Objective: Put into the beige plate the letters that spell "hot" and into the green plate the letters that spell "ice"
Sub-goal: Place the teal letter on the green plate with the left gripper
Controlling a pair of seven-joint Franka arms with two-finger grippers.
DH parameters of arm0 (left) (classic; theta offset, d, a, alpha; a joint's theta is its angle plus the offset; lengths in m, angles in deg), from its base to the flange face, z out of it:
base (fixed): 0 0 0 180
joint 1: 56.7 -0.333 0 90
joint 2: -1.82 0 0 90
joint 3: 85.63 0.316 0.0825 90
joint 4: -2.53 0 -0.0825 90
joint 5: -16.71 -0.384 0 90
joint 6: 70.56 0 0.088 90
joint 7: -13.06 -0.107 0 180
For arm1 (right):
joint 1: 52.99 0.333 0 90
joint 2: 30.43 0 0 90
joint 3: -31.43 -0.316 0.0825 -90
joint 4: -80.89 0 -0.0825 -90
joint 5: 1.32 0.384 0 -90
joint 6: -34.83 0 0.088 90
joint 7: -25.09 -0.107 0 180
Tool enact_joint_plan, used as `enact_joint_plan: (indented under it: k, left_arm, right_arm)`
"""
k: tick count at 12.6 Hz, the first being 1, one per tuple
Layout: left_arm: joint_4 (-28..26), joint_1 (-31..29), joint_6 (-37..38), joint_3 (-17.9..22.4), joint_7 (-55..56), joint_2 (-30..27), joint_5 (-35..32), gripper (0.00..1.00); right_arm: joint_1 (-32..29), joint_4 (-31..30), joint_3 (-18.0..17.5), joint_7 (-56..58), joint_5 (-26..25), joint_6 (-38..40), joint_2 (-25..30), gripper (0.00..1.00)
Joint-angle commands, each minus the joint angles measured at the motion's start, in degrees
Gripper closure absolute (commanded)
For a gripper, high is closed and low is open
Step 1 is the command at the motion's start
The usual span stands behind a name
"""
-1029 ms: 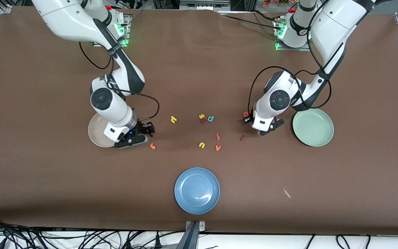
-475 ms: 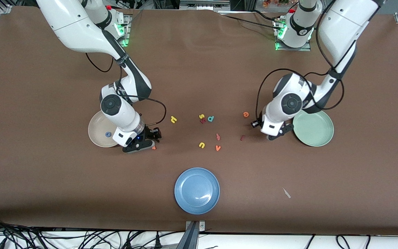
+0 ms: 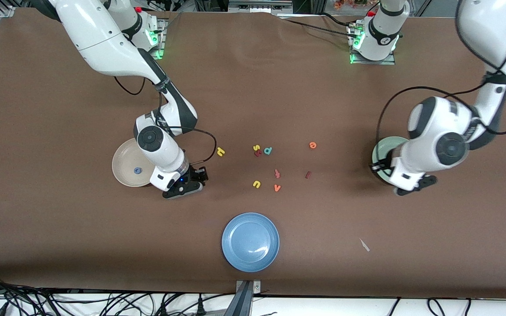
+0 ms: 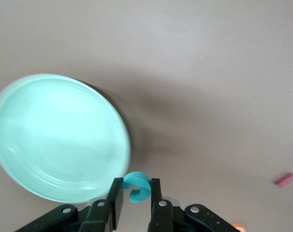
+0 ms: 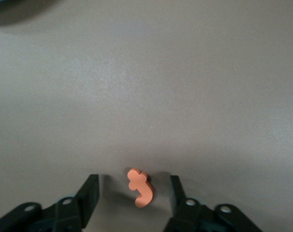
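My left gripper [image 4: 137, 182] is shut on the teal c [image 4: 137, 186] and hangs just off the rim of the green plate [image 4: 54, 140]; from the front it [image 3: 411, 186] covers part of that plate [image 3: 382, 151]. My right gripper [image 5: 133, 180] is down at the table, open, its fingers either side of the orange t [image 5: 141, 188] without touching it. In the front view this gripper [image 3: 191, 182] hides the t, beside the beige plate [image 3: 123, 160]. The blue o [image 3: 137, 170] lies in that plate. On the table lie the yellow h [image 3: 221, 152], orange e [image 3: 312, 145] and dark red i [image 3: 308, 174].
A blue plate [image 3: 250, 241] sits near the table's front edge. Mid-table lie a yellow s [image 3: 256, 148], teal d [image 3: 268, 150], salmon t-like letter [image 3: 276, 174], yellow u [image 3: 256, 184] and orange v [image 3: 277, 188]. A pale scrap [image 3: 364, 245] lies toward the left arm's end.
My left arm has carried the teal c from beside the orange e over to the green plate. My right gripper left the beige plate, moved over the orange t, and its fingers have narrowed.
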Motion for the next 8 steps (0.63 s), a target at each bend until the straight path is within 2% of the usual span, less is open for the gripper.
enact_joint_plan:
  k: [1, 4, 6, 8]
  left_arm:
    - [0.2, -3.73, 1.24, -0.09, -8.91, 0.29, 0.06, 0.92]
    - [0.2, -6.55, 1.15, 0.09, -13.76, 1.6, -3.45, 0.92]
    - [0.29, -6.99, 0.54, 0.09, -13.68, 4.49, -7.49, 0.92]
    - [0.11, -7.34, -2.0, 0.09, -13.34, 6.78, -8.3, 0.9]
  right_arm:
    - [0.47, 1.45, 0.51, 0.44, -1.32, -0.35, -0.96, 0.51]
    - [0.47, 1.36, 0.51, 0.44, -2.11, -0.35, -0.96, 0.75]
    - [0.47, 1.36, 0.51, 0.71, -2.19, -0.26, -0.87, 0.88]
    - [0.29, 1.36, 0.77, 0.97, -2.37, -0.18, -0.87, 0.88]
